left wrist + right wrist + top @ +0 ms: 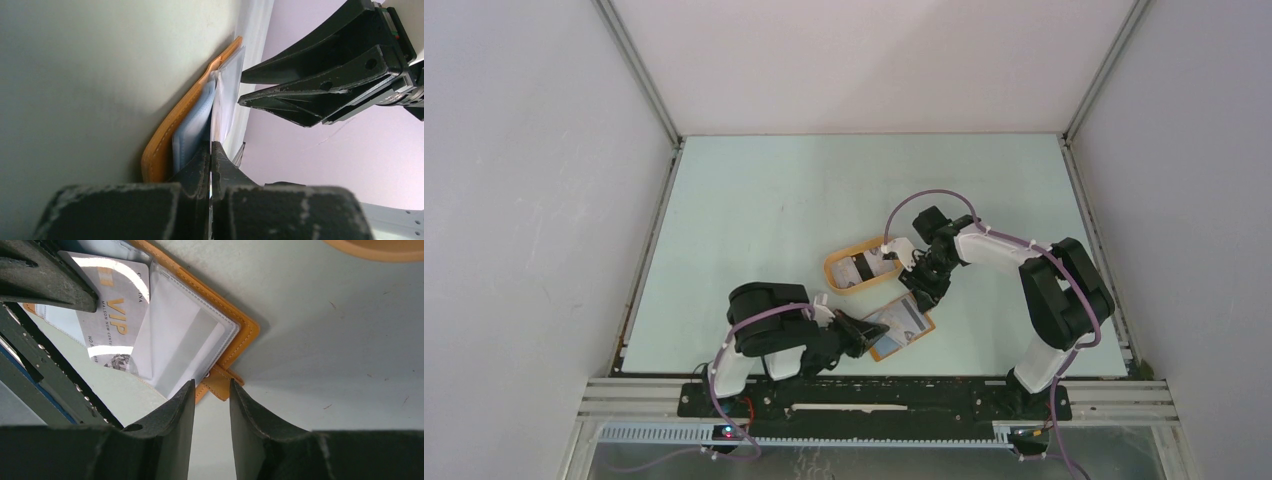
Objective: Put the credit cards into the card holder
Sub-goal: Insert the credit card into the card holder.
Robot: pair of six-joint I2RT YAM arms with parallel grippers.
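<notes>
While the left end effector (211, 150) is clamping the VIP card part-way in a clear sleeve (185, 335) of the card holder (240, 330), open at near centre, the right end effector (212, 387), jaws apart and empty, is hovering above; the part-sleeved VIP card (112, 315) is likely needing a square push.

Back & left of the table (754, 190) are bare, so lots of room there. Up front it's tight: the orange tray (829, 270) sits just behind the open card holder (906, 328), the right gripper (924, 292) hangs over the holder's back edge w/ jaws a bit apart, & the left gripper (861, 336) pinches the VIP card over the holder's left side. Only the holder's right side & front edge are free.
</notes>
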